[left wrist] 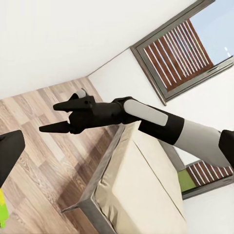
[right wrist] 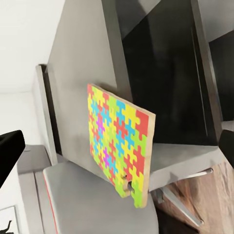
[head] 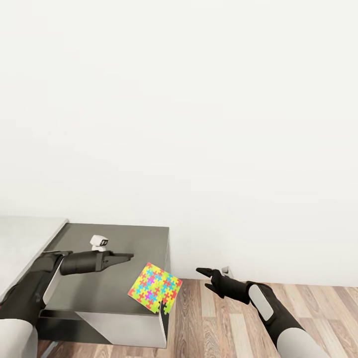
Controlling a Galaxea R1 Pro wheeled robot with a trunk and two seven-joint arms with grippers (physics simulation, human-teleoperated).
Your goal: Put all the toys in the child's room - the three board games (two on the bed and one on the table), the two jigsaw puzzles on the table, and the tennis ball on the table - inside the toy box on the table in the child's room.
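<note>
Both grippers are empty: the left gripper (head: 128,257) hovers over the dark cabinet top (head: 119,238) with jaws wide open, and the right gripper (head: 201,272) is parted above the wood floor (head: 223,318). Between them, the jigsaw puzzle (head: 154,289) lies overhanging the cabinet's corner.

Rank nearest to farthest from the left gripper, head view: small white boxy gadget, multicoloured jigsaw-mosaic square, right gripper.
From the left gripper:
1. Small white boxy gadget, mounted on the gripper's own wrist, above the dark grey cabinet top.
2. Multicoloured jigsaw-mosaic square, at the cabinet's front right corner, overhanging the edge.
3. Right gripper, beyond the cabinet, over the wood-plank floor.
</note>
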